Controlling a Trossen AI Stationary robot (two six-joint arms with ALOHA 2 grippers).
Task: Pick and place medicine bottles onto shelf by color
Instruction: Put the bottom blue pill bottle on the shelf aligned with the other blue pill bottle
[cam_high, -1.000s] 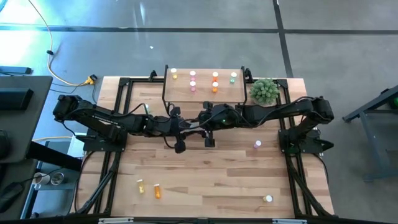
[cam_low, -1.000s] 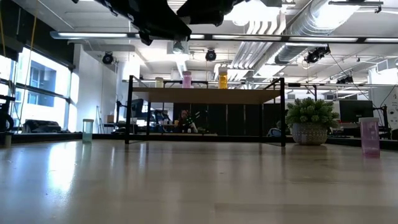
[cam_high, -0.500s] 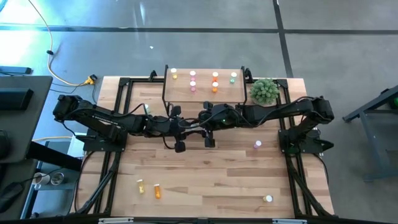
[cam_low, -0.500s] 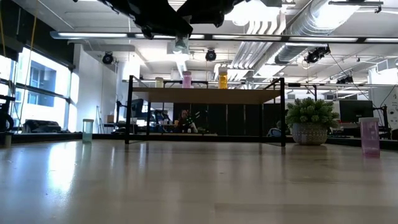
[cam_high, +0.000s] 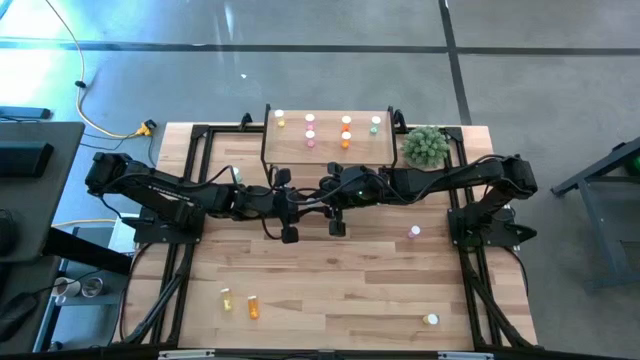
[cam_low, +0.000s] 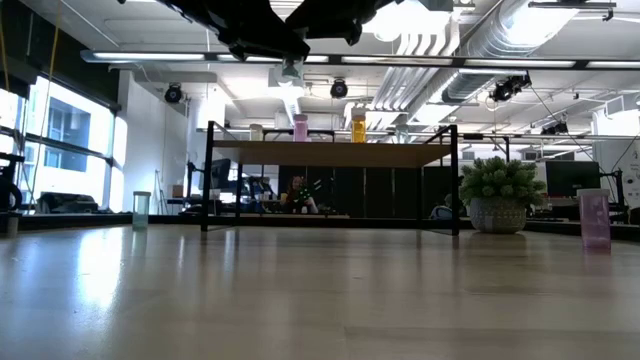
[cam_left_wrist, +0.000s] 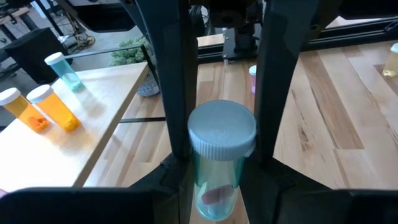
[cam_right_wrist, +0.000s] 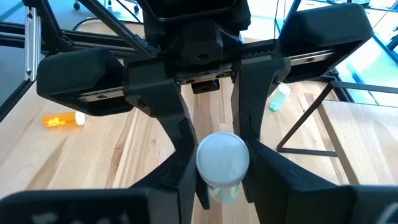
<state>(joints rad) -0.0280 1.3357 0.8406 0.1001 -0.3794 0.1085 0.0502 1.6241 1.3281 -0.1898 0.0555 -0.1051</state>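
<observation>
Green bushy plant (cam_high: 426, 146) in a pot sits at the table's 1 o'clock corner; low view shows it (cam_low: 499, 195) at 3 o'clock. Light-wood tabletop (cam_high: 340, 285) on a black frame. Yellow cable (cam_high: 88, 110) with connector on the grey floor (cam_high: 540, 90) at 10 o'clock. Dark desk (cam_high: 35, 160) at 9 o'clock. Ceiling ducts (cam_low: 450, 35) and strip lights overhead, windows (cam_low: 60, 135) at 9 o'clock.

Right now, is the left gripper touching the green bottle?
Touching. The left wrist view shows the left gripper with both fingers pressed against the green bottle.
</observation>
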